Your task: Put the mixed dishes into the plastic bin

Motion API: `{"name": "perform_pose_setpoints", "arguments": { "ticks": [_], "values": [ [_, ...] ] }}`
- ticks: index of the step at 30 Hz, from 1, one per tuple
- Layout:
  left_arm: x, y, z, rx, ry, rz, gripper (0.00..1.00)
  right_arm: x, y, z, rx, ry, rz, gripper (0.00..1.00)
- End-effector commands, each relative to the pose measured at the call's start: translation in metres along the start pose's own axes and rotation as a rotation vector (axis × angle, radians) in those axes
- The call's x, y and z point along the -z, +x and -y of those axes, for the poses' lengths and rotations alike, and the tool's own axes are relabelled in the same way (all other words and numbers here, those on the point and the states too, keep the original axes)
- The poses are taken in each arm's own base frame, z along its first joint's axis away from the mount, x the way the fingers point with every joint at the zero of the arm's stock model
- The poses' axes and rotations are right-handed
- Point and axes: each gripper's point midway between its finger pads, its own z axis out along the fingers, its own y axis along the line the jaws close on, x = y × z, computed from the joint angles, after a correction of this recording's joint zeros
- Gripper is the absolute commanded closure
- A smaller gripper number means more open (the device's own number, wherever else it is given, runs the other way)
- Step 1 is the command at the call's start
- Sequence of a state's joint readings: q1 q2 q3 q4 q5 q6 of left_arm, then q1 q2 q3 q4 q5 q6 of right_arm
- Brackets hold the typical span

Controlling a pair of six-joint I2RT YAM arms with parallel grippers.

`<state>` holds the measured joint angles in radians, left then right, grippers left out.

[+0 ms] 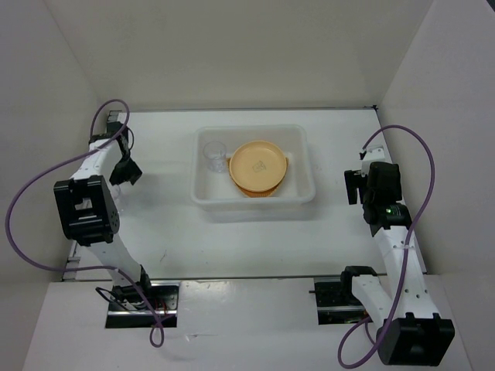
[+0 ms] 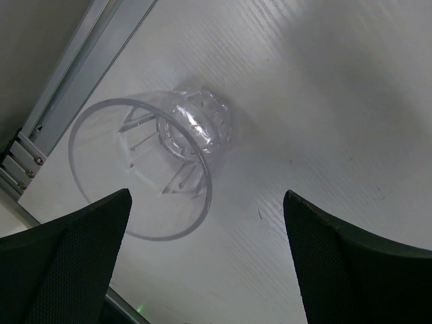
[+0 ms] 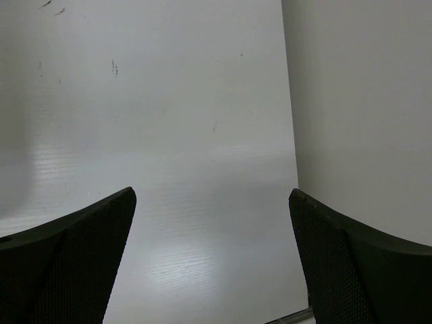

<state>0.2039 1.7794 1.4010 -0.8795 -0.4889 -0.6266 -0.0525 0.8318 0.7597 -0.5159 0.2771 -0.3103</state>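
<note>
Left gripper (image 2: 206, 196): jaws spread wide, nothing held, above a clear cup (image 2: 162, 162) standing upright on the white table (image 2: 324, 101), left of centre in the wrist view, just beside a metal rail (image 2: 74, 81) at upper left. Right gripper (image 3: 212, 192): jaws spread wide, nothing held, over the table beside a white wall (image 3: 358, 101) at frame right. Plastic bin (image 1: 255, 202): centre of the overhead view, holding stacked yellow-orange plates (image 1: 259, 166) at middle-right and a second clear cup (image 1: 215, 156) at its left end.
</note>
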Motion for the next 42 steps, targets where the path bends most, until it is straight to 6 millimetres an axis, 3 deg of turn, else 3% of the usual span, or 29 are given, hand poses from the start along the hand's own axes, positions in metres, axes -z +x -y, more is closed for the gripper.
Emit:
{"name": "perform_pose_setpoints", "arguments": {
  "ticks": [1, 6, 8, 9, 10, 11, 13, 16, 19, 20, 21, 22, 23, 24, 25, 26, 28, 29, 31, 32, 34, 35, 38, 42],
  "values": [
    [-0.015, 0.001, -0.003, -0.017, -0.010, -0.017, 0.01, 0.002, -0.014, 0.003, -0.028, 0.019, 0.063, 0.02],
    [-0.028, 0.011, 0.001, -0.036, -0.009, -0.041, 0.01, 0.002, -0.014, 0.003, -0.028, 0.019, 0.063, 0.02],
    [-0.028, 0.010, 0.004, -0.041, 0.005, -0.038, 0.07, 0.002, -0.014, 0.003, -0.028, 0.019, 0.063, 0.02],
    [-0.032, 0.015, 0.003, -0.049, -0.004, -0.053, 0.15, 0.002, -0.014, 0.003, -0.019, 0.019, 0.062, 0.02],
    [-0.032, 0.014, 0.005, -0.058, 0.008, -0.051, 0.31, 0.002, -0.014, 0.003, -0.019, 0.019, 0.062, 0.02],
    [-0.032, 0.014, 0.005, -0.058, 0.008, -0.051, 0.68, 0.002, -0.014, 0.003, -0.019, 0.019, 0.062, 0.02],
    [-0.030, 0.015, 0.006, -0.060, 0.015, -0.061, 1.00, 0.002, -0.014, 0.003, -0.019, 0.019, 0.062, 0.02],
    [-0.001, -0.006, 0.003, 0.022, 0.055, 0.009, 1.00, 0.002, -0.014, 0.003, -0.019, 0.019, 0.062, 0.02],
    [0.058, -0.036, 0.003, 0.160, 0.197, 0.125, 1.00, 0.002, -0.014, 0.003, -0.019, 0.019, 0.062, 0.02],
    [0.098, -0.052, 0.002, 0.223, 0.315, 0.214, 1.00, 0.000, -0.012, 0.002, -0.016, 0.016, 0.053, 0.02],
    [0.133, -0.062, 0.025, 0.234, 0.525, 0.250, 1.00, -0.001, -0.013, 0.000, -0.015, 0.008, 0.055, 0.02],
    [0.164, -0.068, 0.035, 0.227, 0.657, 0.272, 1.00, -0.001, -0.013, 0.000, -0.015, 0.008, 0.055, 0.02],
    [0.190, -0.066, 0.054, 0.172, 0.779, 0.273, 1.00, -0.001, -0.013, 0.000, -0.015, 0.008, 0.055, 0.02],
    [0.233, -0.060, 0.087, 0.068, 1.023, 0.278, 1.00, -0.001, -0.013, 0.000, -0.015, 0.008, 0.055, 0.02],
    [0.257, -0.053, 0.102, -0.010, 1.144, 0.289, 1.00, -0.001, -0.013, 0.000, -0.015, 0.008, 0.055, 0.02],
    [0.285, -0.030, 0.124, -0.108, 1.254, 0.282, 1.00, -0.001, -0.013, 0.000, -0.015, 0.008, 0.055, 0.02],
    [0.311, -0.013, 0.146, -0.218, 1.301, 0.288, 1.00, -0.001, -0.013, 0.000, -0.015, 0.008, 0.055, 0.02],
    [0.314, 0.022, 0.156, -0.348, 1.276, 0.234, 1.00, 0.001, -0.014, 0.001, -0.018, 0.010, 0.063, 0.02],
    [0.306, 0.043, 0.171, -0.465, 1.190, 0.204, 1.00, 0.001, -0.014, 0.001, -0.018, 0.010, 0.064, 0.02],
    [0.301, 0.077, 0.175, -0.583, 1.154, 0.157, 1.00, 0.001, -0.014, 0.001, -0.018, 0.010, 0.064, 0.02],
    [0.286, 0.098, 0.179, -0.646, 1.063, 0.145, 1.00, 0.001, -0.014, 0.001, -0.018, 0.010, 0.064, 0.02],
    [0.276, 0.120, 0.181, -0.707, 1.031, 0.116, 1.00, 0.001, -0.014, 0.001, -0.018, 0.010, 0.064, 0.02],
    [0.247, 0.147, 0.185, -0.774, 0.925, 0.054, 1.00, 0.001, -0.014, 0.001, -0.018, 0.010, 0.064, 0.02],
    [0.221, 0.166, 0.190, -0.841, 0.827, 0.032, 1.00, 0.001, -0.014, 0.001, -0.018, 0.010, 0.064, 0.02]
  ]
}}
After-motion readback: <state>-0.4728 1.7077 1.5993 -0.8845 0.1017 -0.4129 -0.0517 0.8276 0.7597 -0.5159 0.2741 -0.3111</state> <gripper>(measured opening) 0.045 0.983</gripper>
